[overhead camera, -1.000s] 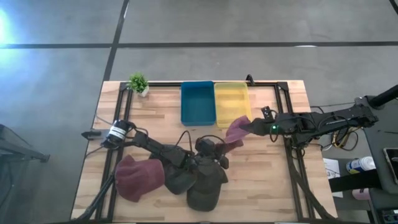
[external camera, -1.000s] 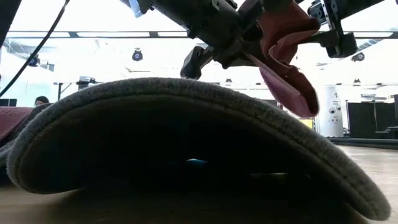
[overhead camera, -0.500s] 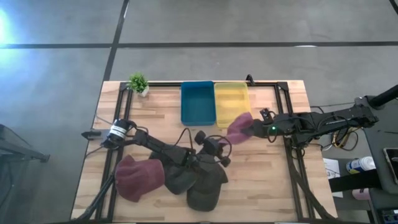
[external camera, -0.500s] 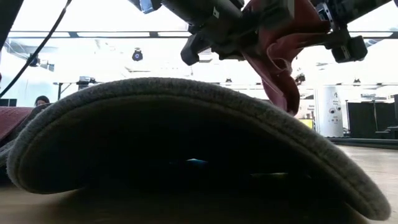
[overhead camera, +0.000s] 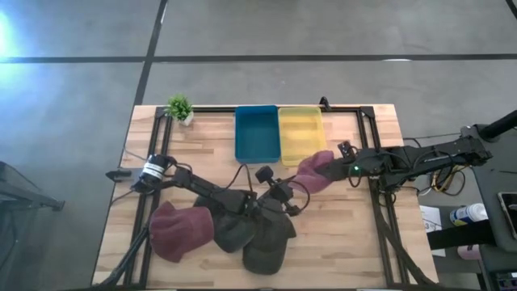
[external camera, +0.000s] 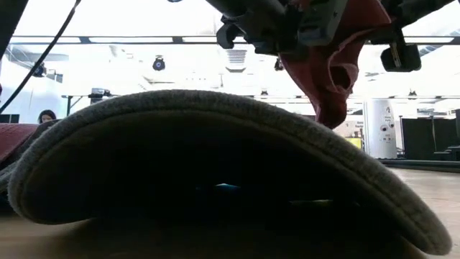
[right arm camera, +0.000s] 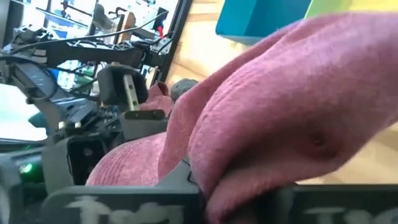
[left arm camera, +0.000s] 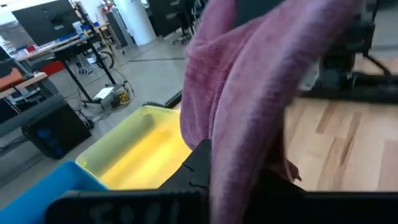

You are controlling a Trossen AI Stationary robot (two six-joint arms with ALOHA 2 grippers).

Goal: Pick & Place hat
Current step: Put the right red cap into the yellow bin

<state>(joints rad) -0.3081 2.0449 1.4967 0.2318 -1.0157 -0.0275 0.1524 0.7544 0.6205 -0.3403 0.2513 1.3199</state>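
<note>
Pink hat (overhead camera: 313, 170), clenched in the right gripper (overhead camera: 329, 167), has crept closer to the yellow bin (overhead camera: 300, 133) while the left gripper (overhead camera: 284, 196), fingers unreadable, lifts beside it, so the drop looks close.

Robotics lab: wood bench (overhead camera: 339, 242), concrete floor, monitor (left arm camera: 46, 22), ceiling strip lights.

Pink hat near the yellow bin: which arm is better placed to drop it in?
The right. Its end effector grips the pink hat beside the yellow bin. The left end effector also appears shut on the hat's lower edge, but sits farther from the bin, over the grey hats.
</note>
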